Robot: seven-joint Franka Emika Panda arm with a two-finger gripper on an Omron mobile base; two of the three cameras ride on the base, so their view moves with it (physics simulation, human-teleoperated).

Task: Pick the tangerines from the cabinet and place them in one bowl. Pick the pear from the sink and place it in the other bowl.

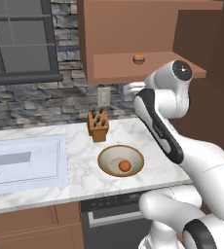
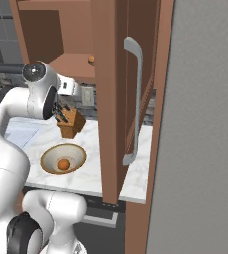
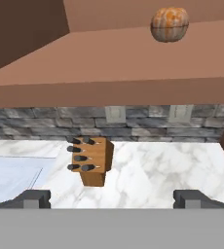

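- My pincer: the two dark tips stand wide apart at the bottom of the hand view, with nothing between them and nothing touched. I hold it empty and spread, raised above the counter and facing the cabinet shelf, which I judge suits a reach for the fruit left up there.
- Counter below me: a wooden knife block stands on the marble near the wall, ahead of and below my tips, well clear of them.
- Tan-rimmed shallow bowl: sits on the counter toward the front edge, right of the sink. One bright tangerine already lies inside it, near the centre. I read that half of the orange fruit job as done.
- Sink basin, left of the bowl: I cannot make out the pear in it from here, nor do I find the grey glassy bowl.
- Stone wall behind the counter carries two pale outlet plates.
- Farthest, the cabinet: door swung open, flat shelf board exposed. The duller tangerine with the brownish lower half rests on that shelf, above and to the right of my line, well apart from my tips. I judge I must rise and shift right to frame it.
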